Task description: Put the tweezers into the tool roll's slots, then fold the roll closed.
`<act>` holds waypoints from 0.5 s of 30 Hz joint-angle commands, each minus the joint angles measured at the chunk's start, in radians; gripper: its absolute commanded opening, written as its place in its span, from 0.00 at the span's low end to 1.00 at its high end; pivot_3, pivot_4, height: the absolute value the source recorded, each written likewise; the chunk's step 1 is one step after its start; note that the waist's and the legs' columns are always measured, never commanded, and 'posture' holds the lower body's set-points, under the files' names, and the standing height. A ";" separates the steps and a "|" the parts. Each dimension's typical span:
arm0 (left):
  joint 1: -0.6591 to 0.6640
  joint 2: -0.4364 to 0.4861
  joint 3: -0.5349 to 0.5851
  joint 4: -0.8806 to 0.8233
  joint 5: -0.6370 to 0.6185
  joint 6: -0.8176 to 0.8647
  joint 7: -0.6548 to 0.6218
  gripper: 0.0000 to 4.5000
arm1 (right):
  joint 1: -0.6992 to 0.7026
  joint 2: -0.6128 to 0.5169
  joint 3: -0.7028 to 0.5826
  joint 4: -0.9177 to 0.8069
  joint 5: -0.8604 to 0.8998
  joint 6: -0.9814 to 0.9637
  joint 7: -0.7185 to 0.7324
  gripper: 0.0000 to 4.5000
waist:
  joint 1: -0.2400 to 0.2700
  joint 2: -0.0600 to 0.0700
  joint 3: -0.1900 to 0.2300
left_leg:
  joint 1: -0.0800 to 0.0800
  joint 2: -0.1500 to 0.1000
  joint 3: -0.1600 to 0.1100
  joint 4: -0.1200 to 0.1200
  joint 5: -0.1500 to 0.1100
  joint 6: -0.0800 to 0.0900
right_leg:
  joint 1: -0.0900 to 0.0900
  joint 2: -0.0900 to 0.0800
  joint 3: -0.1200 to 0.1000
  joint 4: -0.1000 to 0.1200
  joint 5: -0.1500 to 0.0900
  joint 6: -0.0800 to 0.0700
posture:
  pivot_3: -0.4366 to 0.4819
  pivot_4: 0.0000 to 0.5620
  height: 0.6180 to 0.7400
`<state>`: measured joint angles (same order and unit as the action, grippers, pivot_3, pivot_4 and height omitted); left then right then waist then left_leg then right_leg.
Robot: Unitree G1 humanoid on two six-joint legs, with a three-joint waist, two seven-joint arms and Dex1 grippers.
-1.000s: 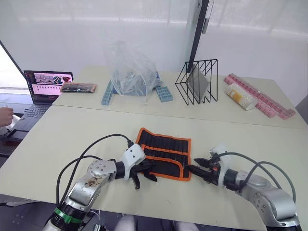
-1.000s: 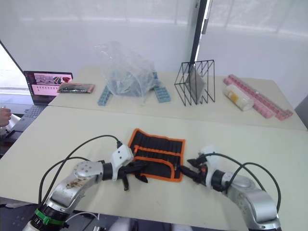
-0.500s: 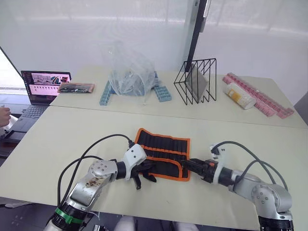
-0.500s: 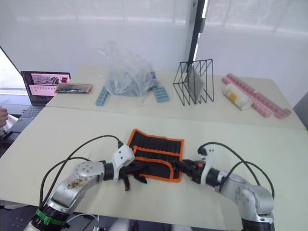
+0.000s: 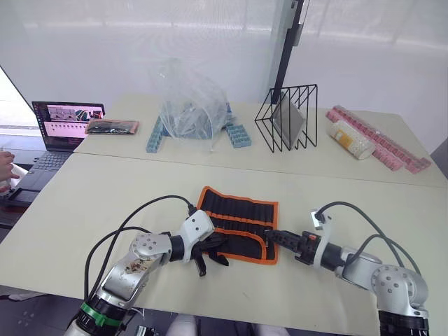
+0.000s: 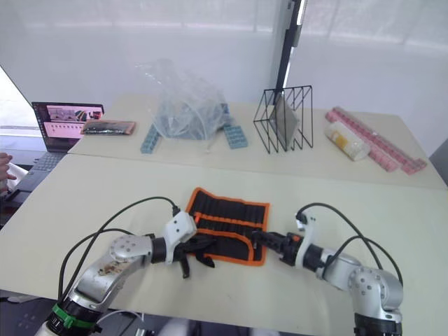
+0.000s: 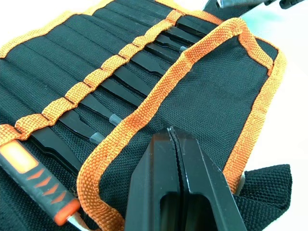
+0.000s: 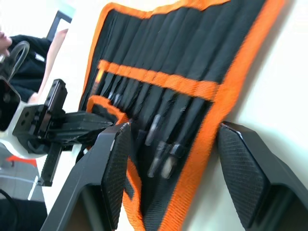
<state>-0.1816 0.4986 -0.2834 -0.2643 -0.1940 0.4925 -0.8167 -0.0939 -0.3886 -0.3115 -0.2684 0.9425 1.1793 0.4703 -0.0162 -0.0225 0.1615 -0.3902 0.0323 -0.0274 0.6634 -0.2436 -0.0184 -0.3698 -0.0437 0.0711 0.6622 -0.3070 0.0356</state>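
Left wrist view: the left gripper [image 7: 174,139], fingers pressed together, rests on the tool roll [image 7: 120,72] flap; the right gripper [image 8: 168,159], partly open, straddles the roll's near edge, tweezers [image 8: 166,130] slotted between its fingers.

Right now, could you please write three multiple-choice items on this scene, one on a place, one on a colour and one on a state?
1. Where does the tool roll lie?
A. between the two claws on the near table
B. beside the laptop
C. inside the wire rack

2. What colour is the roll's trim?
A. blue
B. orange
C. white

3. How does the right claw stand?
A. shut on a tweezer
B. shut on nothing
C. open at the roll's edge

Answers:
1 A: the left claw and the right one flank it.
2 B: an orange border rings the black fabric.
3 C: its fingers stand apart astride the orange edge.
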 commanded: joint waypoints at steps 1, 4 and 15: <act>0.021 0.010 -0.031 0.016 0.017 0.019 -0.001 0.00 | 0.007 -0.012 -0.017 0.017 0.026 0.006 0.005 0.64 | 0.000 0.000 0.000 | 0.000 0.000 0.000 0.000 0.000 0.000 | 0.000 0.000 0.000 0.000 0.000 0.000 | 0.48 0.27 0.84; 0.019 0.011 -0.031 0.018 0.020 0.018 0.000 0.00 | 0.013 0.000 -0.007 0.024 0.040 0.012 0.000 0.47 | 0.000 0.000 0.000 | 0.000 0.000 0.000 0.000 0.000 0.000 | 0.000 0.000 0.000 0.000 0.000 0.001 | 0.48 0.27 0.84; 0.017 0.016 -0.028 0.020 0.019 0.015 -0.001 0.00 | 0.039 0.041 -0.033 0.036 0.076 -0.002 -0.043 0.01 | -0.003 -0.004 -0.002 | 0.001 0.001 0.000 -0.001 0.000 0.000 | 0.001 0.001 0.000 -0.001 -0.002 0.003 | 0.48 0.27 0.84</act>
<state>-0.1826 0.5045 -0.2850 -0.2622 -0.1898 0.4928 -0.8147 -0.0736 -0.3525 -0.3381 -0.2526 1.0160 1.1784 0.4432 -0.0187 -0.0265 0.1596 -0.3889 0.0337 -0.0274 0.6622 -0.2435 -0.0184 -0.3688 -0.0431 0.0713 0.6606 -0.3088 0.0388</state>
